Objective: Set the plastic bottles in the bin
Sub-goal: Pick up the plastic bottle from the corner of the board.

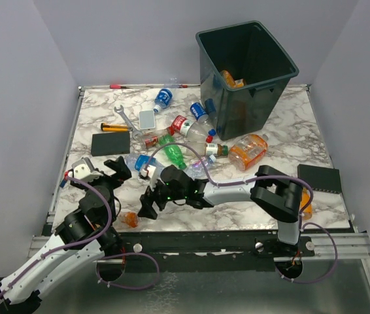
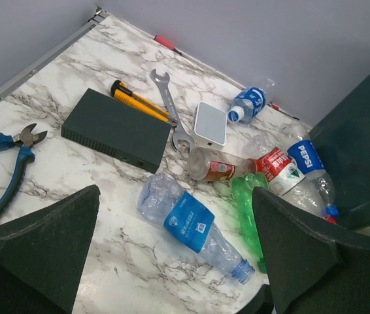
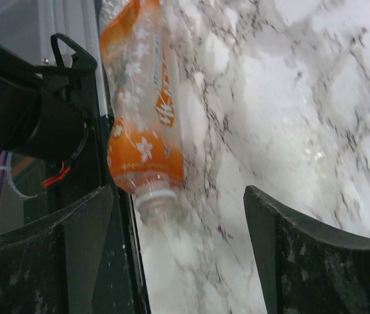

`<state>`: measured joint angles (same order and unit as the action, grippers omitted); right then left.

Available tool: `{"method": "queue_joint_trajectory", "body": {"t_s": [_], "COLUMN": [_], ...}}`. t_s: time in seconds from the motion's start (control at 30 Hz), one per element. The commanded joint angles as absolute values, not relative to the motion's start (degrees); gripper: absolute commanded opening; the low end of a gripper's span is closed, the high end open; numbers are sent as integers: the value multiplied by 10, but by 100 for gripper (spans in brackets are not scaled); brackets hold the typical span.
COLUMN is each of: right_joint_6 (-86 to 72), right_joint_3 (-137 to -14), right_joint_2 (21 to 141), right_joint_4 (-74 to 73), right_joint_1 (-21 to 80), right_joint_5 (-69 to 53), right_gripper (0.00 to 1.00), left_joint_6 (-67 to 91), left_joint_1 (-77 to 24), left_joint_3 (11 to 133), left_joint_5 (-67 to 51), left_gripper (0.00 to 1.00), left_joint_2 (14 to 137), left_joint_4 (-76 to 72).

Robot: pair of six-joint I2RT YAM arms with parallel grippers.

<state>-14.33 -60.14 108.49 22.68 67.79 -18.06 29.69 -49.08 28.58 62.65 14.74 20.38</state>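
The dark bin [image 1: 247, 72] stands at the back right with an orange bottle [image 1: 232, 80] inside. Several bottles lie mid-table. My left gripper [image 1: 123, 171] is open and empty; a crushed clear bottle with a blue label [image 2: 191, 222] lies on the table beyond and well below its open jaws [image 2: 178, 261]. A green bottle [image 2: 247, 203], a Pepsi bottle [image 2: 302, 163] and a red-labelled bottle [image 2: 221, 167] lie just beyond. My right gripper [image 1: 147, 204] reaches left along the front edge, open and empty. A small orange bottle [image 3: 142, 111] lies ahead of its jaws [image 3: 178, 248], by the table's edge.
A black slab [image 2: 113, 131], a wrench [image 2: 168, 104], a small grey slab [image 2: 210, 123] and blue pliers [image 2: 12, 163] lie on the left. A big orange bottle [image 1: 249, 149] lies before the bin. Another black slab [image 1: 319, 178] sits at the right edge.
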Motion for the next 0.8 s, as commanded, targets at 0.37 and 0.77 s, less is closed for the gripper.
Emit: {"method": "queue_joint_trajectory", "body": {"t_s": [0.37,0.77], "right_joint_6": [-67,-81], "right_joint_3": [-719,-695], "right_joint_2": [1192,1207], "right_joint_4": [151,156], "right_joint_1": [696,702], "right_joint_5": [-278,-269], "right_gripper": [82,72], "left_joint_6": [301,299], "left_joint_1": [-490,-490], "left_joint_3": [276,275], "left_joint_5": [620,615], "left_gripper": [99,99], "left_joint_2": [141,150], "left_joint_4": [212,205]}}
